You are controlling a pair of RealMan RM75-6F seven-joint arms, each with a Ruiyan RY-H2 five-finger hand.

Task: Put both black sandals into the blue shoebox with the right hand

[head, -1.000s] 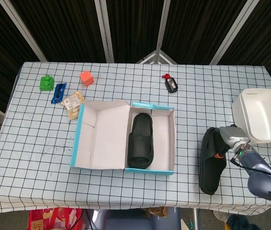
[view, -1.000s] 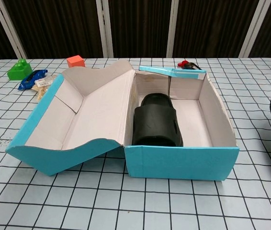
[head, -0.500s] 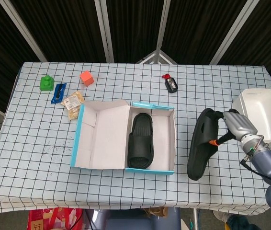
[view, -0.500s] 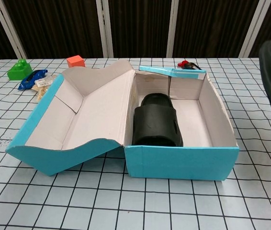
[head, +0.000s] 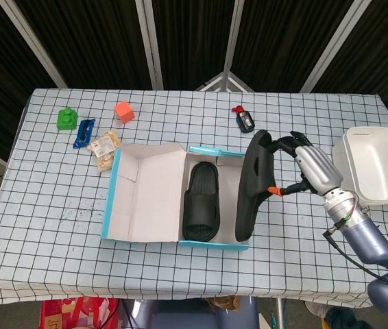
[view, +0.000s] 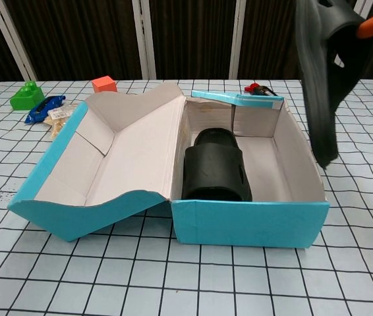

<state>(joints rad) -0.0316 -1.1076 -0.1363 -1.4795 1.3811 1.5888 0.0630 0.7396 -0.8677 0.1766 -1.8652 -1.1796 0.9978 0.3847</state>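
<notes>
Covering the whole scene is a surface (head: 43,205) under a black-and-white checked cloth. At its centre sits the blue shoebox (head: 180,195), open, its lid folded out toward 9 o'clock. One black sandal (head: 201,202) lies flat inside, along the side nearest the lid.

The second sandal (head: 250,185) hangs in the air over the box's 3 o'clock wall, turned on edge, one end pointing down toward the free space beside the first. The right hand (head: 309,171) holds it from 3 o'clock, fingers (head: 291,142) wrapped over its upper part. The left hand is out of sight in both views.

The sandal looks light and rubbery, likely to bend and swing. A hold near its middle, around the strap, probably steadies it best.

A white tub (head: 373,164) stands at 3 o'clock; small toys (head: 66,118) cluster at 10 o'clock.
</notes>
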